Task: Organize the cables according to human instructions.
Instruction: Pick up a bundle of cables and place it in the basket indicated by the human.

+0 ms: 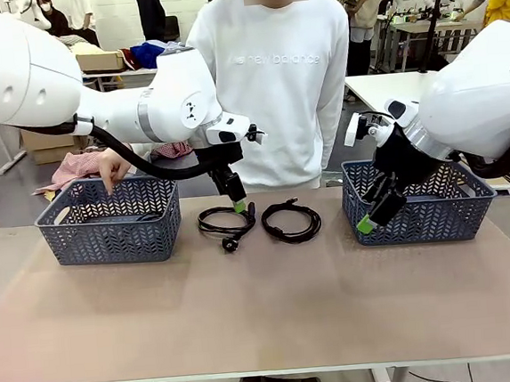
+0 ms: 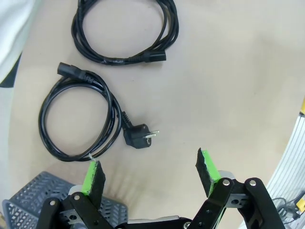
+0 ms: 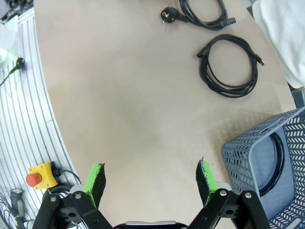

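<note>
Two coiled cables lie side by side on the surface [image 1: 266,315], near its far edge. The plug cable [image 1: 225,222] [image 2: 78,119] is just left of the second cable [image 1: 291,221] [image 2: 124,31] [image 3: 228,64], and they do not touch. The left claw [image 1: 238,207] [image 2: 150,167] hangs just above the plug cable, jaws wide and empty. The right claw [image 1: 366,224] [image 3: 150,174] hangs before the right basket [image 1: 427,216] [image 3: 257,157], also spread and empty. A third cable [image 3: 279,162] lies coiled in that basket. A person's hand [image 1: 113,168] points down into the left basket [image 1: 107,232].

The person's white sweatshirt [image 1: 275,109] reads "new balance"; the right arm [image 1: 479,91] shows "RAN".
</note>
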`<state>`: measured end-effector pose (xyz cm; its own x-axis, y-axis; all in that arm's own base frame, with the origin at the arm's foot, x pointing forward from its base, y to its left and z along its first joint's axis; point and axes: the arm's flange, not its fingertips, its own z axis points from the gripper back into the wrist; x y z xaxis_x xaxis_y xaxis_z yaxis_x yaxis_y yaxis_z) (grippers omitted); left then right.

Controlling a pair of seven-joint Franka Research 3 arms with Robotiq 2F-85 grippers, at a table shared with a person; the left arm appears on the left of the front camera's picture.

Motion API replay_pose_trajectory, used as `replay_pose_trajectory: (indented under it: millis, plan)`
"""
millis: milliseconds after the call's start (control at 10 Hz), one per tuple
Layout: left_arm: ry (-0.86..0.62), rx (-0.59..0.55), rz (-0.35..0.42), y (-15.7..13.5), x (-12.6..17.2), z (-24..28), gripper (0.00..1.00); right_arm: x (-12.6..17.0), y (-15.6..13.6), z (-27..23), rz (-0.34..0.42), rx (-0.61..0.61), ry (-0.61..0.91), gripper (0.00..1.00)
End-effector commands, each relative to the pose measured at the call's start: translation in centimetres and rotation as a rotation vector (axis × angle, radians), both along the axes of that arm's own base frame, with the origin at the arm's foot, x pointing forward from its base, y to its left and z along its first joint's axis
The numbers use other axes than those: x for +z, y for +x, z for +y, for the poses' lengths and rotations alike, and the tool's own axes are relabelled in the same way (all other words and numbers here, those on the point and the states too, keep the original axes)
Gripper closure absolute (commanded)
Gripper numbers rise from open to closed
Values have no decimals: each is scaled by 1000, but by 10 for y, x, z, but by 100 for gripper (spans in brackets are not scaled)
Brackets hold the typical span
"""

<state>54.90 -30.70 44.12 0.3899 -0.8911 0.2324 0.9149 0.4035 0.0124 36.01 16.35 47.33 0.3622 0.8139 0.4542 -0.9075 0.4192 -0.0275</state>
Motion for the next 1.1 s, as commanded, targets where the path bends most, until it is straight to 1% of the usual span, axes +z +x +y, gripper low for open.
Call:
replay_pose_trajectory:
  millis: [0,100,300,400,500,700,900,1000]
  plan:
    - [9,6,-8,-5,2,5,0,2,1,2,1,-2,-1,0]
    - [0,0,0,0,0,0,0,2,1,2,1,-2,-1,0]
    - [15,72,41,17,-5,-19,0,2,1,2,1,-2,-1,0]
    - [27,129,51,28,-8,-29,0,2,1,2,1,-2,-1,0]
    - [57,188,45,40,-14,-39,0,2,1,2,1,-2,-1,0]
    - [87,243,41,56,-26,-52,0,2,1,2,1,-2,-1,0]
    - [130,332,14,67,-41,-56,0,2,1,2,1,-2,-1,0]
    - [127,353,14,70,-46,-56,0,2,1,2,1,-2,-1,0]
